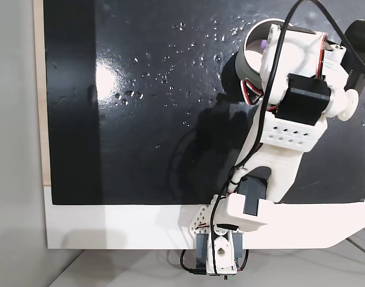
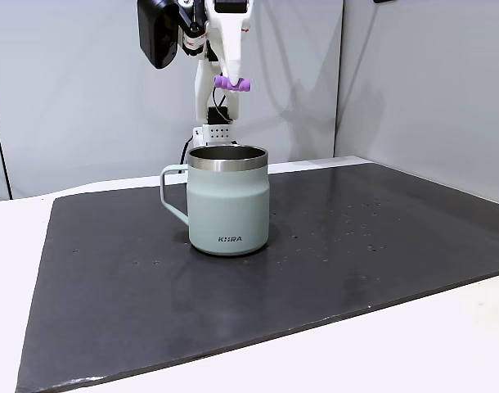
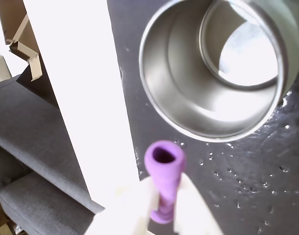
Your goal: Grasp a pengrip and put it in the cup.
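The pale grey-green cup stands upright on the black mat, its handle to the left in a fixed view. My gripper hangs right above its steel rim, shut on the small purple pengrip, which lies crosswise between the white fingers. In the wrist view the pengrip points its open end at the camera, pinched by my gripper, with the cup's steel inside just ahead. From above, the arm covers most of the cup; a bit of the purple pengrip shows over the opening.
The black mat lies on a white table and is bare apart from small water drops. The arm's base sits at the table's far edge. Grey walls stand behind the mat.
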### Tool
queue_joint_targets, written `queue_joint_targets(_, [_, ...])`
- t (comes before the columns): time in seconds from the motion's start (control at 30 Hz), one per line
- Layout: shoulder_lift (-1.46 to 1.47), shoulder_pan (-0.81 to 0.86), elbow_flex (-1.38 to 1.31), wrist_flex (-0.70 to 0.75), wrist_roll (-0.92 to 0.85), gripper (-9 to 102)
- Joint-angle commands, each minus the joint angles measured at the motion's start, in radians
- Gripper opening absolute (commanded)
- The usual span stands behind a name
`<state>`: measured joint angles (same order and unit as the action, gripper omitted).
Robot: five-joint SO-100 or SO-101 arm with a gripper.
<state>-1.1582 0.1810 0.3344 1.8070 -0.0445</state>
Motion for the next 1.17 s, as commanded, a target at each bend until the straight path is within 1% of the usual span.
queue_joint_targets(0.0, [-0.006, 0.014, -0.054, -0.008, -0.015, 3])
queue_joint_targets(0.1, [-0.008, 0.014, -0.061, -0.002, -0.003, 18])
queue_joint_targets(0.17, [-0.012, 0.015, -0.061, 0.005, 0.008, 24])
queue_joint_targets(0.2, [-0.015, 0.015, -0.06, 0.008, 0.009, 25])
queue_joint_targets(0.8, [-0.094, -0.003, 0.04, 0.015, 0.005, 26])
queue_joint_targets(1.13, [-0.094, 0.012, 0.046, 0.015, 0.005, 26])
